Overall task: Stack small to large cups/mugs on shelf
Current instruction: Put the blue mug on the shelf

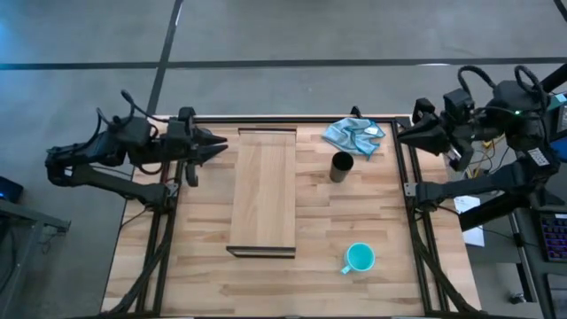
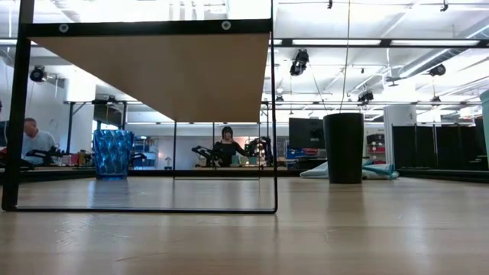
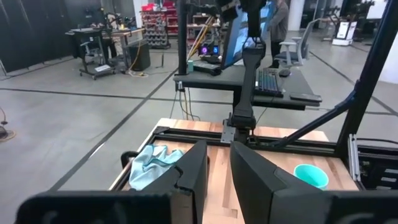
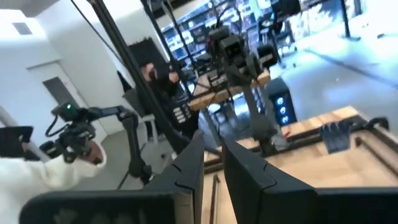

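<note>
We see the shelf (image 1: 263, 190) standing mid-table. The black cup (image 1: 341, 167) and turquoise mug (image 1: 359, 258) sit right of it; the blue cup (image 2: 112, 153) stands left of it. Left gripper (image 1: 218, 143) and right gripper (image 1: 406, 133) hover at the table edges, fingers slightly parted, holding nothing.

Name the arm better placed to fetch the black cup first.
Right, probably. The black cup stands on the table's right half, nearer the right claw; the left claw waits across the shelf.

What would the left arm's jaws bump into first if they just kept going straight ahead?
Probably the shelf: the left gripper points across the table at its far end, and nothing lies between. It may pass above the board instead; height is unclear from overhead.
</note>
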